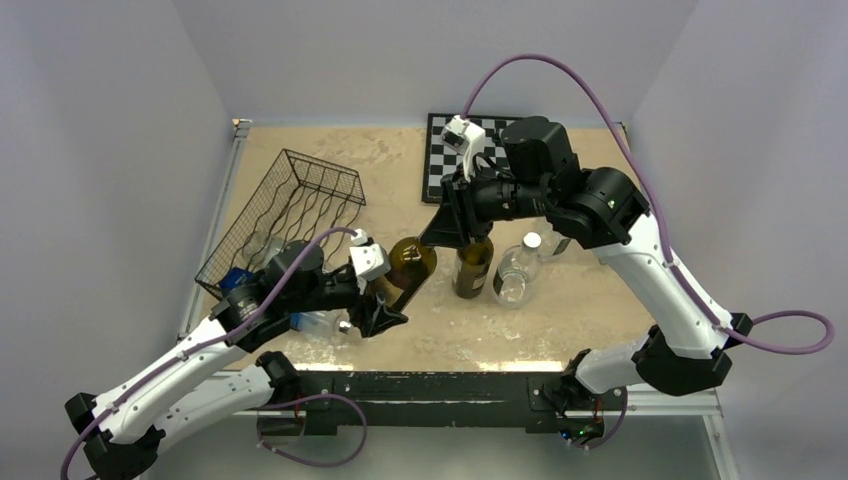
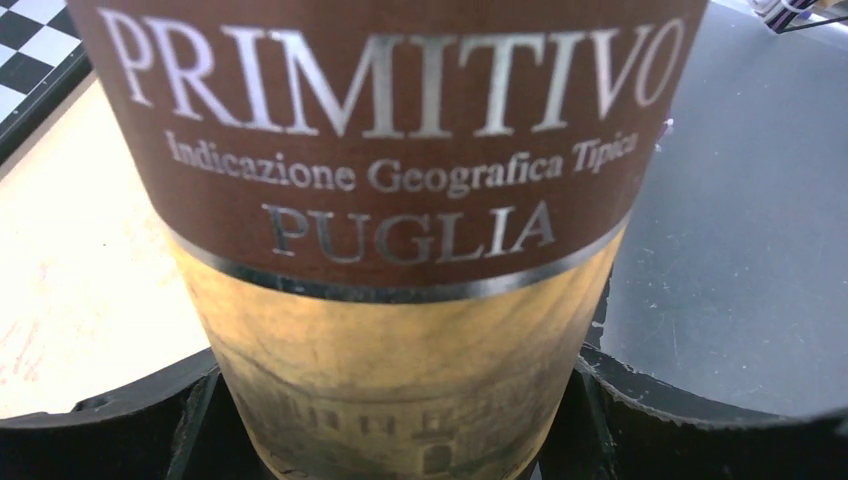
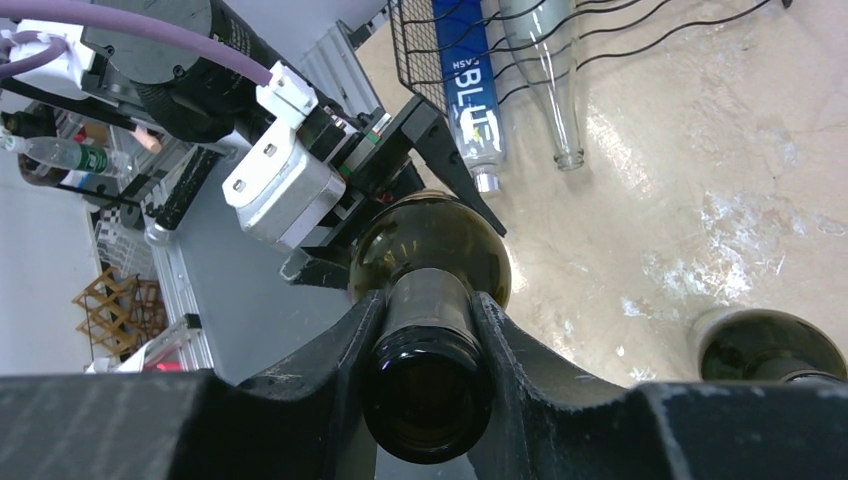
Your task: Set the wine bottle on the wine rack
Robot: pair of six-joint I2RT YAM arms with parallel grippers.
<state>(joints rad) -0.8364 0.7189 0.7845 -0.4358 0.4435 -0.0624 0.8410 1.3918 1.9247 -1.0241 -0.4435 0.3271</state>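
The wine bottle point(image 1: 408, 262), brown glass with a brown and tan label point(image 2: 400, 150), hangs tilted between my two grippers above the table. My right gripper point(image 3: 428, 335) is shut on its neck point(image 3: 428, 300), just below the open mouth; from above, this gripper point(image 1: 455, 232) is at the bottle's upper end. My left gripper point(image 1: 378, 312) is at the bottle's lower body, and its black fingers point(image 2: 110, 430) lie against both sides of the label. The black wire wine rack point(image 1: 290, 205) stands at the far left, apart from the held bottle.
Two bottles lie in the rack: a blue-labelled one point(image 3: 470, 90) and a clear one point(image 3: 545, 70). A dark bottle point(image 1: 472, 268) and a clear plastic bottle point(image 1: 517, 270) stand upright right of the held bottle. A chessboard point(image 1: 445, 160) lies at the back.
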